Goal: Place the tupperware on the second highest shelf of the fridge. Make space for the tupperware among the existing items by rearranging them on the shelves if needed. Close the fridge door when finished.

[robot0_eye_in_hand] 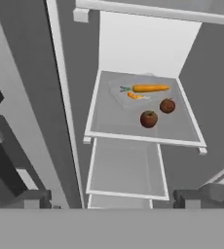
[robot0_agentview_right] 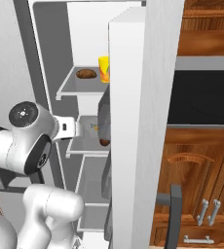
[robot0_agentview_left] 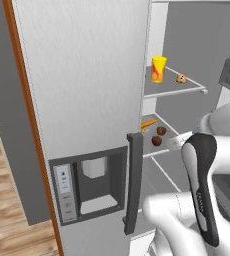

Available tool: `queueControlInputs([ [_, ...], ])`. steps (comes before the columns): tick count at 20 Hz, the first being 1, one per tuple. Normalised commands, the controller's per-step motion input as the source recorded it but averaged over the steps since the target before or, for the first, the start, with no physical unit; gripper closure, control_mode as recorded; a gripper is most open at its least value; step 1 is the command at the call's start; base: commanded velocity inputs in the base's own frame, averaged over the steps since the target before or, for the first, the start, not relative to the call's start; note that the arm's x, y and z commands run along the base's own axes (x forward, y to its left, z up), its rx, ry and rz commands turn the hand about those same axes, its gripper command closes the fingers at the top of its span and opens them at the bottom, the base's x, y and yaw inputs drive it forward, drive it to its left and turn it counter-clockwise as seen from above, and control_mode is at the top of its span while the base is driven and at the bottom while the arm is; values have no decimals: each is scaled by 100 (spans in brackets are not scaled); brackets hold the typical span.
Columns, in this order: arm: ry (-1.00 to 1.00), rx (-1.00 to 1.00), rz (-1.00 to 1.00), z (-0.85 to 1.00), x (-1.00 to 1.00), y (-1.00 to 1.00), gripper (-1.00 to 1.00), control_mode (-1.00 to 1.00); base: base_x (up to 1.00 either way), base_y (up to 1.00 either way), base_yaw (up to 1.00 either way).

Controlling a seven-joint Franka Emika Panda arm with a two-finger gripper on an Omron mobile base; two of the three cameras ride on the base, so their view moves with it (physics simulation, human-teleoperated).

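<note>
1. The tupperware, with carrots showing through it, lies at the back edge of the second highest shelf, toward the rear middle.
2. Two dark-brown balls sit on the same shelf, nearer its front right corner, just beside the box and close to each other.
3. On the shelf above, a yellow cup stands at the left and a cookie lies toward the right edge.
4. The fridge door stands open.
5. The gripper hovers in front of the shelves, jaws fully apart, holding nothing.
</note>
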Motion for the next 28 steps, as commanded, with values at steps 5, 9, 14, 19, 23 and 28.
queueControlInputs([
  [5,13,-12,-5,0,-1,16,-100,100,-4,1,-1],
  [9,0,0,0,0,0,0,-100,100,-52,-4,-3],
  [14,0,0,0,0,0,0,-100,100,-88,-18,0],
  [19,0,0,0,0,0,0,-100,100,-76,-14,0],
  [23,0,0,0,0,0,0,-100,100,-50,-13,0],
  [28,0,0,0,0,0,0,-100,100,-1,-49,2],
])
